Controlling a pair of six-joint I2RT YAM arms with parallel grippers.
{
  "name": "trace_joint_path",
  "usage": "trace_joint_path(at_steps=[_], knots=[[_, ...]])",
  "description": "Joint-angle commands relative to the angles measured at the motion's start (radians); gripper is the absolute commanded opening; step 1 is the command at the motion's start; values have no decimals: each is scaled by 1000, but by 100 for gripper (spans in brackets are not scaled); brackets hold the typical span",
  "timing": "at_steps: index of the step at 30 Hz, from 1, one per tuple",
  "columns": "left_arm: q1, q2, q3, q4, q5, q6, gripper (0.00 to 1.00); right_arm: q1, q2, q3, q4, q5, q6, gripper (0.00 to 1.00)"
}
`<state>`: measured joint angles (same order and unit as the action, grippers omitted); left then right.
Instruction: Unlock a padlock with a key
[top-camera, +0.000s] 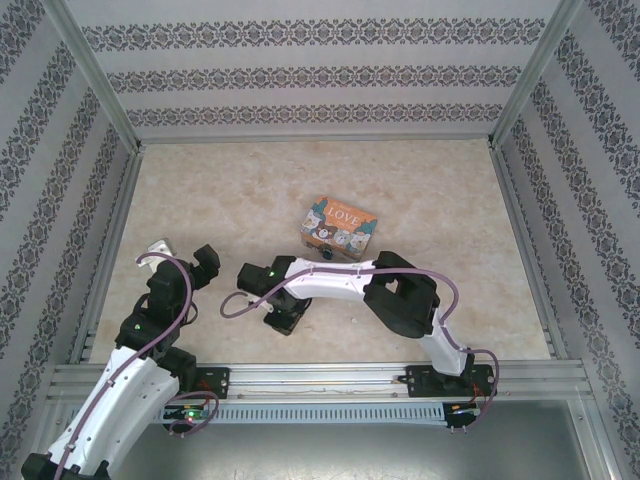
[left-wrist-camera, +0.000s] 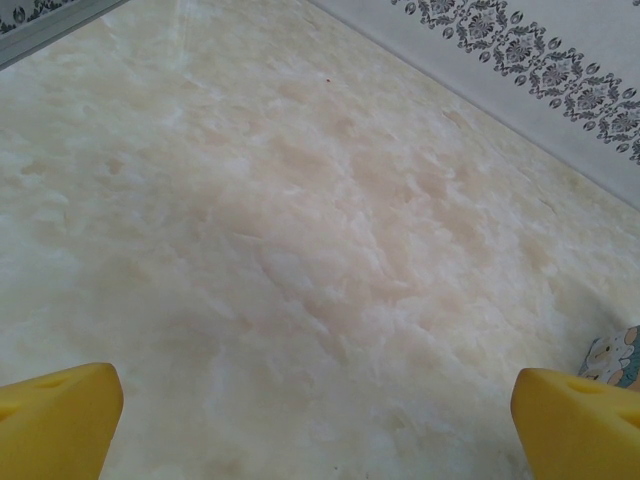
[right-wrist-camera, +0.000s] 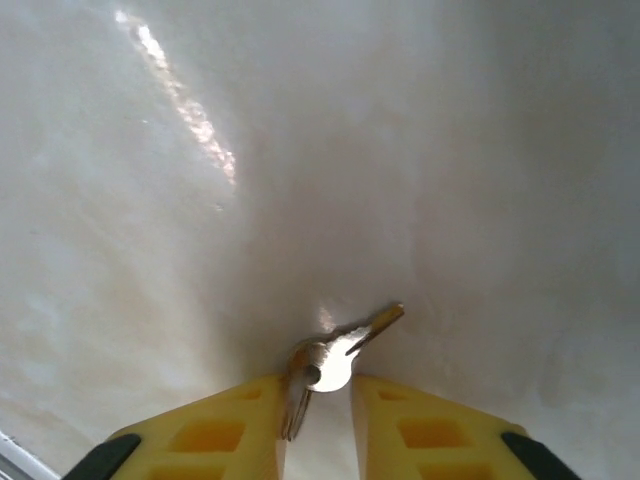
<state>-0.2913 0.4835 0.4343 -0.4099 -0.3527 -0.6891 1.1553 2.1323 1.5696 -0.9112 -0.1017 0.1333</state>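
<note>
- The key (right-wrist-camera: 338, 350) sits at the very tip of the right jaws. Its round head is in the slim gap between the two yellow fingertips (right-wrist-camera: 235, 430), and its blade pokes out ahead and to the right, low over the pale worktop (right-wrist-camera: 450, 150).
- The right jaws stand narrow, pinched on the key's head. A second metal sliver (right-wrist-camera: 296, 400) lies against one fingertip's inner face.
- From above, the right arm (top-camera: 330, 282) reaches left across the near worktop.
- The left jaws stand wide apart, their yellow tips (left-wrist-camera: 60, 425) above the worktop.
- The "LOVE" tin box (top-camera: 340, 227) sits just beyond the right arm.
</note>
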Motion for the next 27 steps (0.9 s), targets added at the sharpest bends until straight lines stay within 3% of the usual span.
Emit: trace_joint_path(at_steps=[1, 5, 12, 20, 27], knots=[[13, 2, 21, 37, -15, 20, 99, -20, -15, -57, 68, -12, 9, 18], [13, 14, 37, 36, -1, 41, 100, -52, -101, -150, 172, -24, 17, 0], [14, 93, 97, 53, 98, 85, 99, -126, -346, -371, 419, -11, 23, 0], [14, 322, 197, 206, 415, 1, 98, -241, -627, -605, 736, -88, 97, 0], [12, 563, 286, 420, 725, -276, 92, -381, -815, -759, 1017, -167, 243, 0]])
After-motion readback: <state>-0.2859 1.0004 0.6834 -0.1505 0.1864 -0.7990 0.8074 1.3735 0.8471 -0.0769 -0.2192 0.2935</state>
